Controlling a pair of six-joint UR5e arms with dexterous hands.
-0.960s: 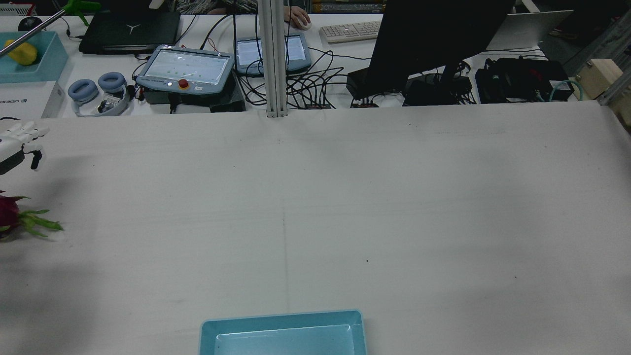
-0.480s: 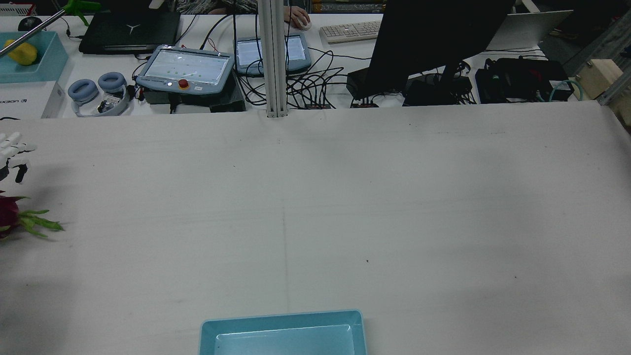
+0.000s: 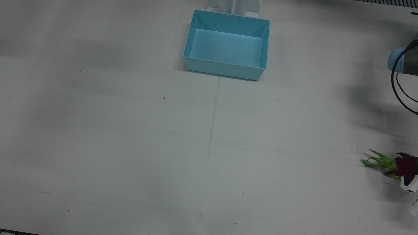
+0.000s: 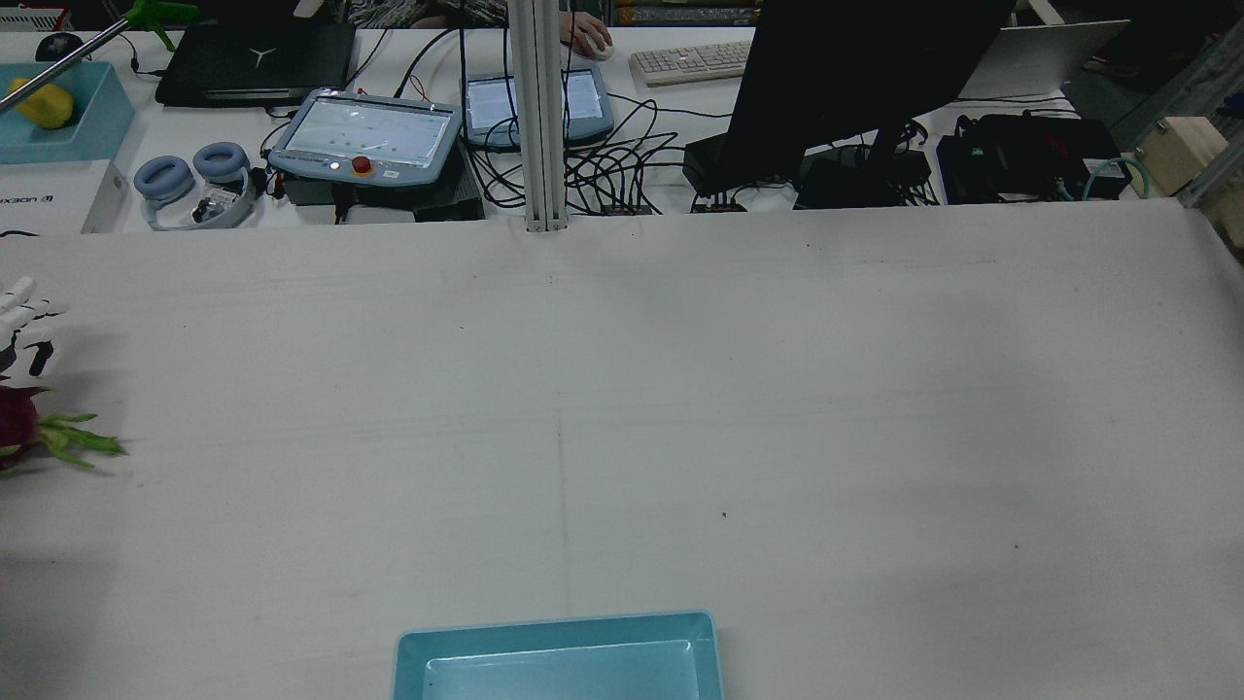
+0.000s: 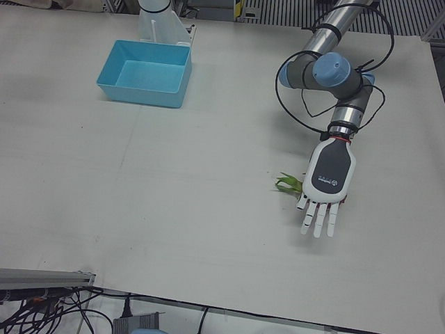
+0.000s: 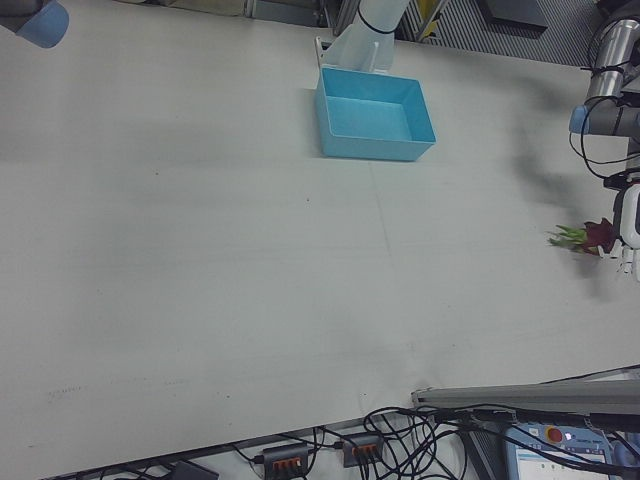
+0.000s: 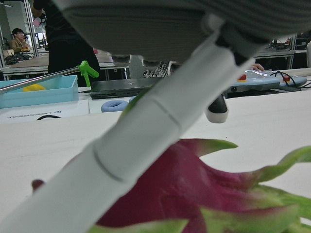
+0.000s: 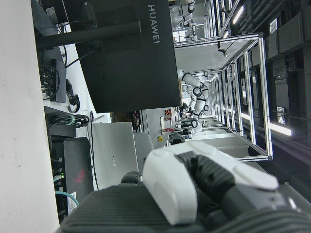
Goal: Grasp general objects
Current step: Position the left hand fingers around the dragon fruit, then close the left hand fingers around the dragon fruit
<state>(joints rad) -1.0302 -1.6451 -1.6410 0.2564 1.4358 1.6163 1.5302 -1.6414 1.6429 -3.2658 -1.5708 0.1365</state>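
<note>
- A blue bin (image 3: 226, 45) on the white table (image 3: 130, 147).
- Beyond it, a desk with two pendants (image 4: 366, 136), headphones (image 4: 190, 180), a keyboard (image 4: 690, 61) and a monitor (image 4: 855, 78).

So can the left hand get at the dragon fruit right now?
Probably yes. The left hand hovers right over the dragon fruit, fingers spread and holding nothing, and nothing else lies near it on the table.

table (image 4: 777, 389): white, wide, faint centre seam | desk behind (image 4: 603, 146): black monitor (image 4: 855, 87), laptop (image 4: 258, 63), keyboard (image 4: 692, 61), two pendants (image 4: 366, 136), headphones (image 4: 190, 180), tangled cables | post (image 4: 542, 117): aluminium, upright at table's far edge | beyond: aluminium frames (image 8: 243, 97) under strip lights, possibly a lab hall
</note>
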